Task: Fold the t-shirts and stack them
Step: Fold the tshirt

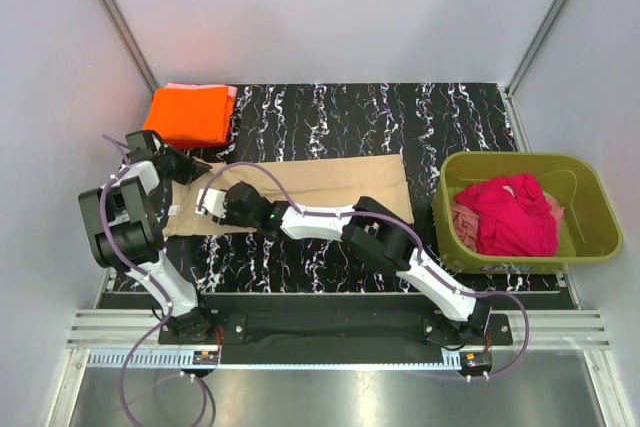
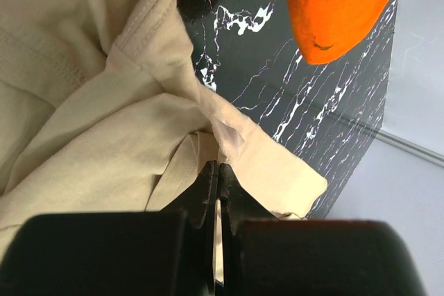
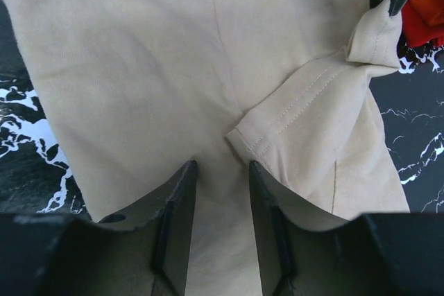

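Note:
A tan-beige t-shirt (image 1: 330, 182) (image 2: 83, 116) (image 3: 139, 53) lies spread lengthwise across the black marbled mat. My left gripper (image 1: 203, 170) (image 2: 218, 168) is shut on a bunched sleeve fold at the shirt's left end. Just in front of it, my right gripper (image 1: 205, 203) (image 3: 222, 168) stands open over flat tan cloth beside a stitched hem, gripping nothing. A folded bright orange t-shirt (image 1: 190, 115) (image 2: 340, 5) lies at the back left, with a pale pink edge (image 1: 232, 93) showing under it. A magenta-red t-shirt (image 1: 515, 212) is crumpled in the tub.
The olive-green plastic tub (image 1: 520, 159) stands at the right edge of the mat (image 1: 330, 107). Grey walls close in the back and both sides. The right arm stretches low across the front of the mat toward the left.

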You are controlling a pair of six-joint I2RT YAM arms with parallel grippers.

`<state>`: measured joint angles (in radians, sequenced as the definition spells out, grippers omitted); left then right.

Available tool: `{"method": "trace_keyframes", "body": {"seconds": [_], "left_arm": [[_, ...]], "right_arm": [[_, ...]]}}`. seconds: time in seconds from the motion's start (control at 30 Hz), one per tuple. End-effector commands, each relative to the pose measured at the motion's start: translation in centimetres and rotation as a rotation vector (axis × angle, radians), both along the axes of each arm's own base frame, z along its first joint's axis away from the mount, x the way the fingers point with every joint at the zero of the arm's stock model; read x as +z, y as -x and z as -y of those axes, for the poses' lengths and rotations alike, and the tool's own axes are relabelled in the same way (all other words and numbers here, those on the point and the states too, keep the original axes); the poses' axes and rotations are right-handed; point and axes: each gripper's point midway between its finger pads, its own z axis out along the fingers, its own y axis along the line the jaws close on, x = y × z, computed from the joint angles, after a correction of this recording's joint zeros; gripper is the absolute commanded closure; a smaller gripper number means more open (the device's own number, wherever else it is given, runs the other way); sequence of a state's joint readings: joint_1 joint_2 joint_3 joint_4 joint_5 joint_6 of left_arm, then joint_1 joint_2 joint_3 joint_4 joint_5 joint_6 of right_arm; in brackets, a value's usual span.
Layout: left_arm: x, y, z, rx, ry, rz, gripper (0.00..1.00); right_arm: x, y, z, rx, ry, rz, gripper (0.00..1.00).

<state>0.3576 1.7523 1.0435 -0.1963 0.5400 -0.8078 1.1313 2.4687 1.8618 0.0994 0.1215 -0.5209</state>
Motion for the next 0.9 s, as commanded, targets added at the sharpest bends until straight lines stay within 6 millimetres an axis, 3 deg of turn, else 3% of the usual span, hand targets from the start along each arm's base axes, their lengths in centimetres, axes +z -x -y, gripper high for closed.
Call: {"method": "trace_keyframes", "body": {"seconds": [0.0, 0.33, 0.53, 0.87], "left_arm": [[1.4, -0.9, 0.0, -0.027, -0.005, 0.045, 1.0], [1.6, -0.8, 0.0, -0.023, -0.009, 0.041, 1.0], [1.6, -0.7, -0.1, -0.026, -0.017, 0.04, 1.0], [1.5, -0.5, -0.1, -0.024, -0.021, 0.034, 1.0]], "right_arm": [[0.1, -1.1, 0.0, -0.036, 0.022, 0.049, 0.57], [3.5, -0.9, -0.2, -0.014, -0.023, 0.064, 0.55], [3.3, -1.2, -0.5, -0.021, -0.021, 0.074, 0.56], [4.1, -1.9, -0.3, -0.051, -0.033, 0.104, 0.78]]}}
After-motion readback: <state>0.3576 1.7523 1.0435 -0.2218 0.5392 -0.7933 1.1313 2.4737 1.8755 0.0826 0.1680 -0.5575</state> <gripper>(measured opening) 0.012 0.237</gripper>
